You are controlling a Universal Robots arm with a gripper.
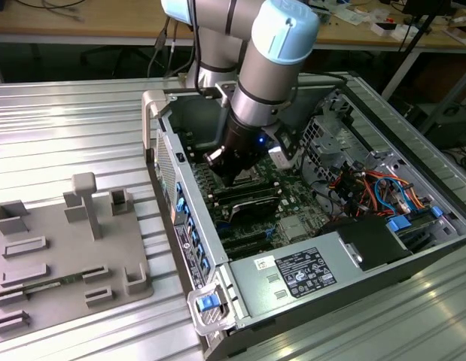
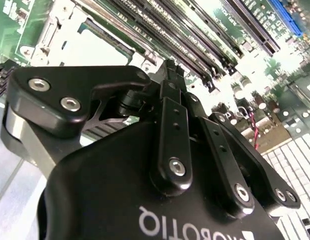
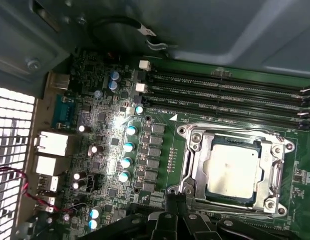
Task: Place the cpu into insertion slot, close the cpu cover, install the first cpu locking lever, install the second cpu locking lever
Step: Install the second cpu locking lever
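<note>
Arm: where the grey-and-pale-blue robot arm (image 1: 263, 68) reaches down into the open grey metal computer case (image 1: 413, 143) in the exterior view, its wrist sits low over the green circuit board (image 1: 293, 197).
Gripper: the black linked-finger gripper (image 2: 170, 70) hangs above the board in the second wrist view; its fingers (image 2: 171, 135) run together toward one tip, so they appear drawn together with nothing between them.
Chip: the cpu (image 3: 231, 169), a flat square chip with a pale silvery-gold face, lies seated in the insertion slot (image 3: 215, 192), the square socket with a silvery rim, in the first wrist view.
Cover: the cpu cover (image 3: 195, 165), a silvery metal frame with a square cut-out, lies flat around the chip, its face showing through the opening.
Levers: cannot tell their position.
Neighbours: long black memory slots (image 3: 230, 92) run just beside the socket; a row of small blue-topped capacitors (image 3: 127, 154) stands on its other side.
Gripper to socket: black gripper parts (image 3: 180, 222) show near the socket's edge, apart from the chip.
Outside the case: a grey moulded fixture tray (image 1: 67, 256) rests on the ribbed metal table (image 1: 67, 120) at the exterior view's left.
</note>
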